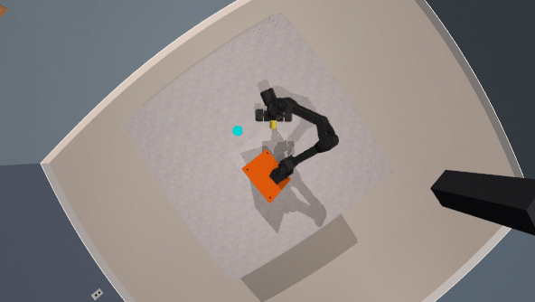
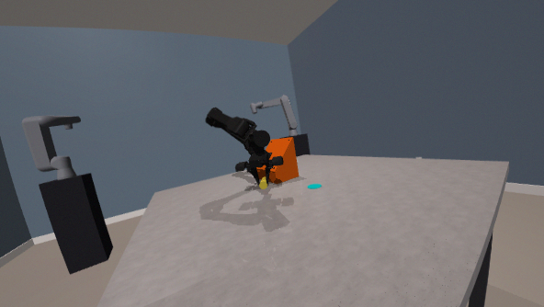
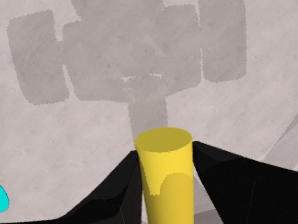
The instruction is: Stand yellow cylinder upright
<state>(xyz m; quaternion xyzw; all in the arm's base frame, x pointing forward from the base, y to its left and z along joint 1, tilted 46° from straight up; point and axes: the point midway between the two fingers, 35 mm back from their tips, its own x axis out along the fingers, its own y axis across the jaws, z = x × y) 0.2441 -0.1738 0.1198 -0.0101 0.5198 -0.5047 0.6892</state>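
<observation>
The claw [image 3: 166, 183] is clamped on the yellow cylinder [image 3: 166, 179], its two black fingers pressing against the cylinder's sides in the wrist view. The cylinder pokes out beyond the fingertips, its flat round end showing, with the grey worktop [image 3: 80, 136] and the arm's blocky shadow beyond it.

Taking the cyan circle [image 1: 237, 131] as the landmark: in the top view the yellow cylinder [image 1: 273, 125] sits well apart from the circle, off to its right and slightly higher in the picture, with only a short stub visible beneath the black wrist. The claw [image 1: 272, 118] is directly over that stub. The orange block [image 1: 264, 176] at the arm's base lies below and to the right of the circle, and the black arm [image 1: 323, 136] bends out further right of it before reaching back toward the cylinder.

In the exterior view the cylinder [image 2: 263, 184] is low, close to the worktop [image 2: 349, 239]; whether it touches the surface cannot be told. The cyan circle [image 2: 314, 186] lies to its right, uncovered, near the orange block [image 2: 282, 161].
</observation>
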